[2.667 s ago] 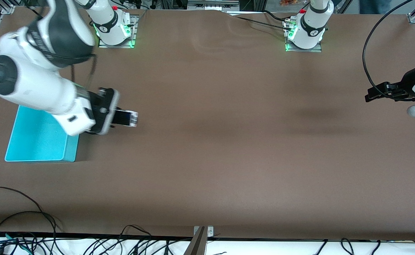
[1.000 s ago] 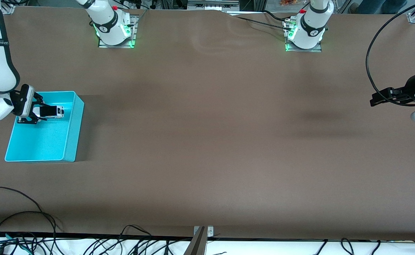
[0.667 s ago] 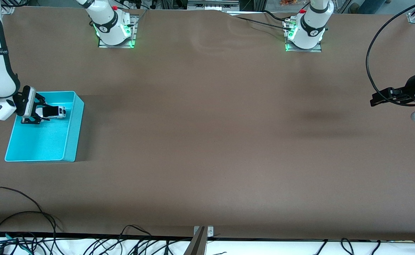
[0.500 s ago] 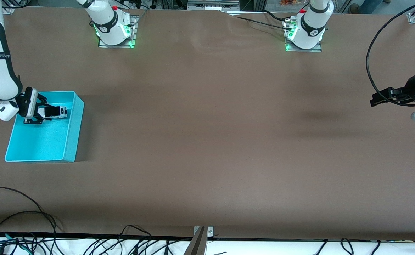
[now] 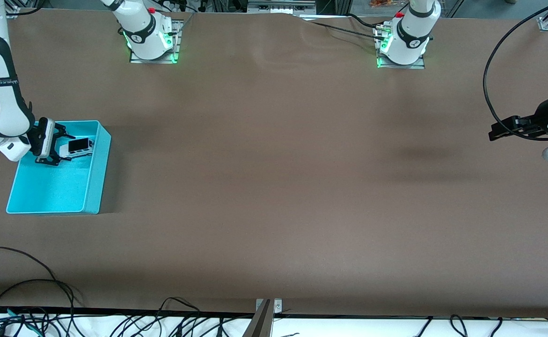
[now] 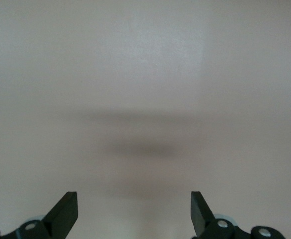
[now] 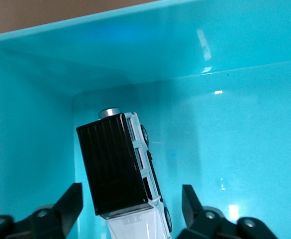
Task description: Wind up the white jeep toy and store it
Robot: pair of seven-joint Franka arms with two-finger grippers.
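Observation:
The white jeep toy (image 5: pixel 78 146), black roof up, lies inside the cyan bin (image 5: pixel 93 187), in the part of the bin farther from the front camera. My right gripper (image 5: pixel 67 148) hangs low in the bin and is open. In the right wrist view the jeep (image 7: pixel 116 164) sits askew between the spread fingers (image 7: pixel 70 199), with a gap on each side, near a corner of the bin wall (image 7: pixel 210 45). My left gripper (image 5: pixel 494 130) waits open over the bare table at the left arm's end; its fingers (image 6: pixel 65 209) have nothing between them.
The brown table (image 5: pixel 274 164) stretches from the bin to the left arm. Both arm bases (image 5: pixel 152 37) stand along the edge farthest from the front camera. Loose black cables (image 5: pixel 21 290) lie by the edge nearest that camera.
My right gripper has opened and let go of the jeep, which now lies slightly turned in the bin. The left arm has moved only slightly.

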